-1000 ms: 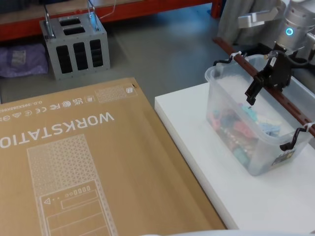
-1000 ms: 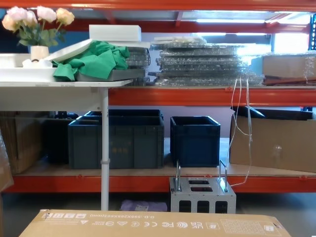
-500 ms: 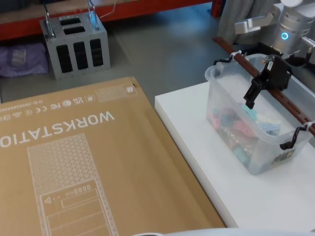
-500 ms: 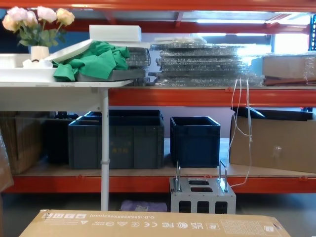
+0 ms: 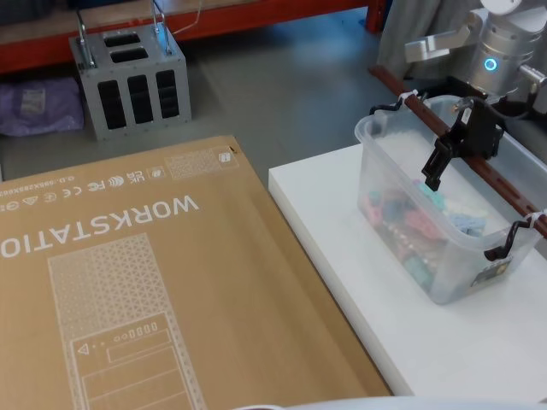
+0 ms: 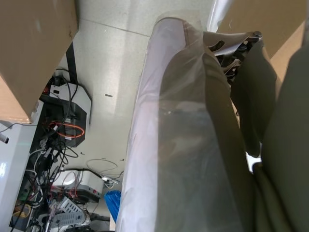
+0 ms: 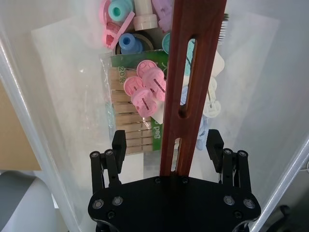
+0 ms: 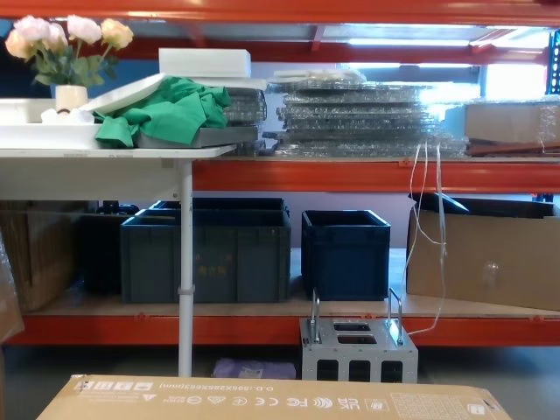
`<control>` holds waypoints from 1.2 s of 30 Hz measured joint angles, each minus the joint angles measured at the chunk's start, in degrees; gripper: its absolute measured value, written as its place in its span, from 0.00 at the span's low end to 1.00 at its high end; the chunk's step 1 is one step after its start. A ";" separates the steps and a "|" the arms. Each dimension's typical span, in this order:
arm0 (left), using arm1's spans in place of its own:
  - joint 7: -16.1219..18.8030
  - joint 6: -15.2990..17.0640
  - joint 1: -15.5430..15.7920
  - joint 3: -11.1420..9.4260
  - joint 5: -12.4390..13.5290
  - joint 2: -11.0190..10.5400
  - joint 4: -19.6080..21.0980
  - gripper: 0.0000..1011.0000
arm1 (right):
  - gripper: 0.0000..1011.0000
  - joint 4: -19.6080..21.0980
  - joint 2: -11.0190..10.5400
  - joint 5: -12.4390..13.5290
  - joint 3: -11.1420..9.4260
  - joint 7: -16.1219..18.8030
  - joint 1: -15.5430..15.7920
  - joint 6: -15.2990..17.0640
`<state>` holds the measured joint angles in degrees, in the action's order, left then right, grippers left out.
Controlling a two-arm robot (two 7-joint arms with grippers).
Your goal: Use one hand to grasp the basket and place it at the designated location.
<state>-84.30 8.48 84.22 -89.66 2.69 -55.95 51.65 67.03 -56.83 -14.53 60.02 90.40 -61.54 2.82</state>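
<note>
The basket [image 5: 432, 256], a translucent white plastic tub, stands on the white table [image 5: 333, 231] at the right. Coloured pegs and a pack of wooden pegs [image 7: 128, 130] lie inside it. Its dark reddish-brown slotted handle [image 5: 500, 184] runs along the top, tied with a white zip tie. My right gripper [image 5: 446, 155] hangs over the middle of the handle [image 7: 193, 72]. In the right wrist view the right gripper [image 7: 167, 138] is open, with one black finger [image 7: 119, 142] on each side of the bar and a gap to it on both sides.
A large brown cardboard box [image 5: 128, 273] printed WORKSTATION lies left of the table. A small grey metal box with steel handles [image 5: 128, 77] sits on the floor behind. Dark blue crates [image 8: 206, 249] and another cardboard box [image 8: 486, 249] stand on the orange shelving.
My right gripper has shifted a little to the left above the handle. The basket has not moved.
</note>
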 joint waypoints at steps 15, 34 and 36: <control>0.00 0.00 0.00 0.00 0.00 0.00 0.00 0.00 | 0.72 -2.24 1.08 0.23 1.20 0.06 -0.88 0.21; 0.00 0.00 0.00 0.00 0.00 0.00 0.00 0.00 | 0.12 -2.31 0.93 0.56 1.56 -0.50 -1.03 0.50; 0.00 0.00 0.00 0.00 0.00 0.00 0.00 0.00 | 0.05 -2.30 0.92 0.59 1.59 -0.51 -1.04 0.50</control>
<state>-84.30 8.49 84.22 -89.66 2.69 -55.94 51.65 64.72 -55.92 -13.94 61.61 89.89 -62.59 3.32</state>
